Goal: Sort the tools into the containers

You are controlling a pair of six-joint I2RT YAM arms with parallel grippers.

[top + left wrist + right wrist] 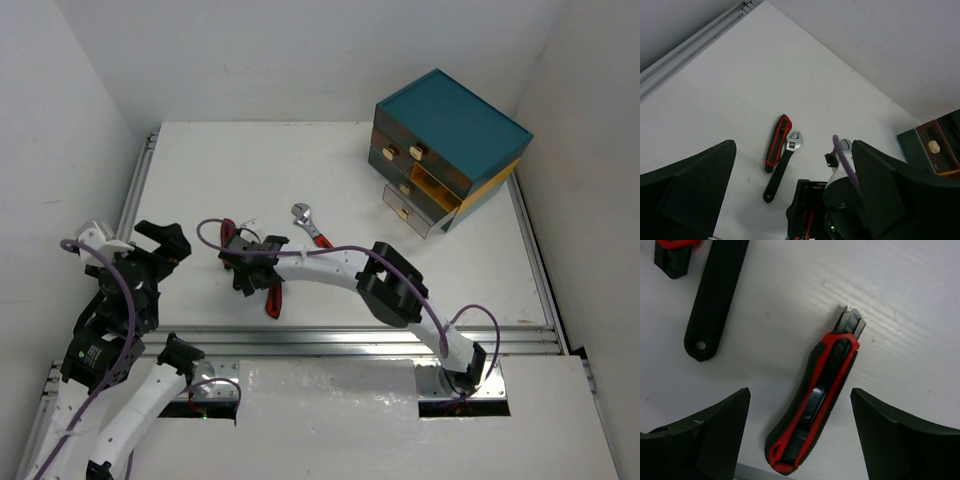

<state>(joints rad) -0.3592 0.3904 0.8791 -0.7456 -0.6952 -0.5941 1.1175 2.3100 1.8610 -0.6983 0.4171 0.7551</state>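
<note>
Since the knife (820, 390) by the tabletop's (220, 170) near edge seems next to be sorted, the right gripper (248, 272) is held over it, fingers wide, the left gripper (165, 245) likewise wide.

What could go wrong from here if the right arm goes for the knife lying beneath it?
1. The utility knife lies slanted between the right gripper's open fingers, so closing might catch it off-centre and let it twist.
2. Its blade tip seems to show at the front end, so it could scrape the table if dragged.
3. The black-handled wrench lies close by and could get nudged.
</note>
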